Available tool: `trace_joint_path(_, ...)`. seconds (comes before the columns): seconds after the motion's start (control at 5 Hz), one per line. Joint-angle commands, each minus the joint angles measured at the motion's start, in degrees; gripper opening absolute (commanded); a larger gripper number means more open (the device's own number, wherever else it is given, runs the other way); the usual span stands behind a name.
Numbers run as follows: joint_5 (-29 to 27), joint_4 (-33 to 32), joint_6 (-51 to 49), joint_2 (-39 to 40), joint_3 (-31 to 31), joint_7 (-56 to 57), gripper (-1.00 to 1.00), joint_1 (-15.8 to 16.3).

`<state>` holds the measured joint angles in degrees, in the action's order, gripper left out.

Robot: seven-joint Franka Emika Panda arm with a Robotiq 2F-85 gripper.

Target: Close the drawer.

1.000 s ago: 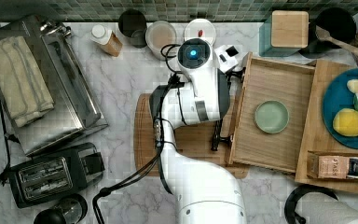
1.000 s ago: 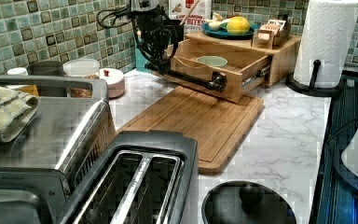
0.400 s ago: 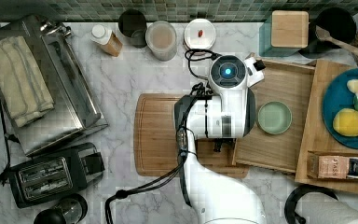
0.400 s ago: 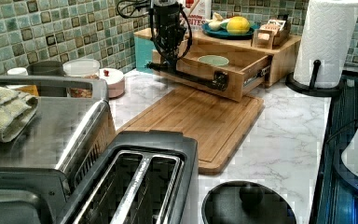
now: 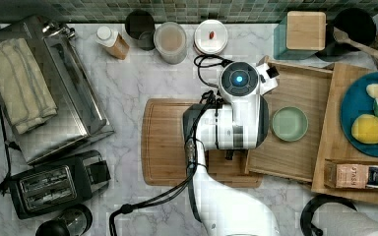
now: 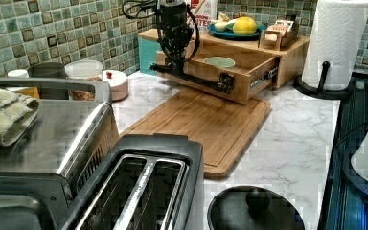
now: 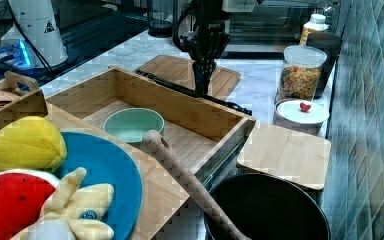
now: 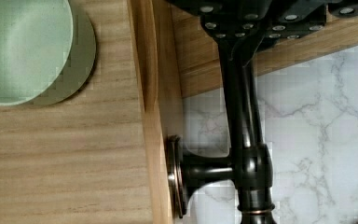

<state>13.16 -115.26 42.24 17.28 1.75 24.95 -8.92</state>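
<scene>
The drawer (image 6: 230, 72) was not yet closed. It stood out from the bamboo organizer (image 6: 287, 52) over the marble counter (image 6: 292, 143), and in the top view its front reached over the cutting board's (image 5: 167, 142) right edge. In the right view, much of the inside was open to see, with a pale green bowl (image 7: 132, 125) resting on the drawer floor. So I judged that most of the task was left: the whole box had to slide back until its front was flush with the organizer.

My gripper (image 7: 200, 82) was at the black bar handle (image 6: 191, 76) on the drawer front. In the wrist view the handle (image 8: 247, 140) ran just in front of my camera, with one of its mounting posts (image 8: 205, 170) fixed into the bamboo front panel (image 8: 158, 116). I could not tell if my fingers were spread beside the bar or pressed together around it, because the bar and the fingers were both black and ran into each other.

My arm (image 5: 236, 123) came from the front of the counter in the top view, crossed above the cutting board and bent down at the wrist. In the left view the hand pointed nearly straight down onto the handle's far end, near the tiled wall (image 6: 76, 33). I judged this a good pose for a push toward the organizer.
</scene>
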Motion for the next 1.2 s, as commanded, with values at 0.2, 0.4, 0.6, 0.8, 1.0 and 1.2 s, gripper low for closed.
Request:
trace_joint_path(0.2, -1.38, -0.03, -4.76, -0.21, -0.24, 4.57, -1.0, -1.2)
trace_joint_path(0.4, -1.92, 1.38, -6.83, -0.2, -0.5, 7.06, -1.0, -2.33)
trace_joint_path(0.6, -1.76, 2.79, -8.06, 0.05, -1.47, 7.96, -1.0, -2.48)
trace_joint_path(0.8, -2.2, 3.39, -8.05, 0.19, -2.21, 10.89, -1.0, -3.56)
trace_joint_path(1.0, -2.97, 3.58, -6.12, 1.16, -2.28, 16.47, -1.0, -6.27)
trace_joint_path(1.2, -4.46, 3.45, -4.71, 1.49, -3.04, 18.3, -1.0, -6.97)
